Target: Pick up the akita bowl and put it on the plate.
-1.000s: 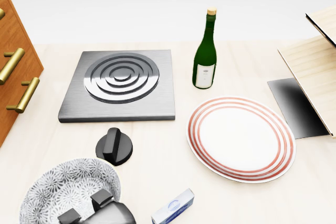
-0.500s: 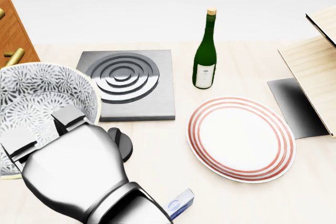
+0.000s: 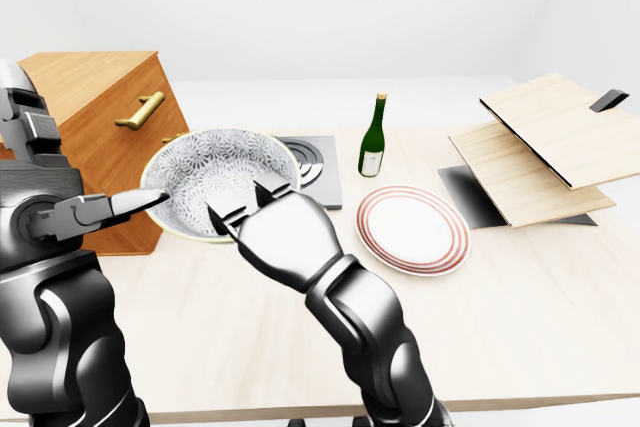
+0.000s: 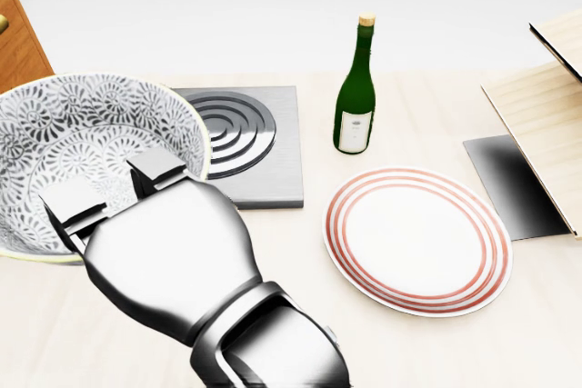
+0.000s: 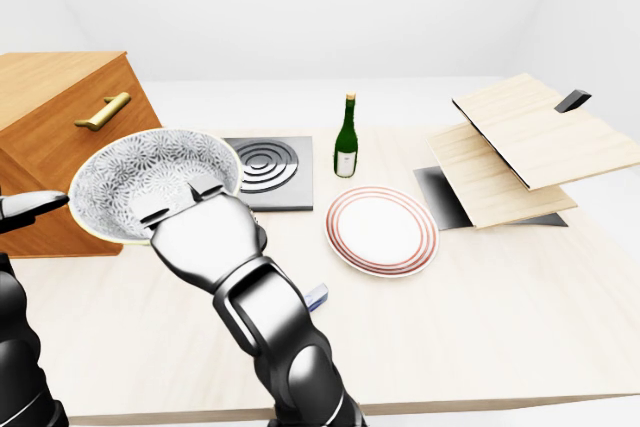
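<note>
Gripping the grey-and-white flower-patterned akita bowl (image 4: 82, 134) by its near rim with the right hand (image 4: 168, 252), fingers (image 4: 155, 170) hooked inside. Lifted clear of the pale wooden counter (image 4: 455, 352) and tilted, left of the white plate (image 4: 416, 241) with red rings, well apart. Pickup seemingly done; carrying right and setting down yet to come. Left hand (image 3: 110, 209) just beside the bowl's left rim, can't tell if wide or closed.
</note>
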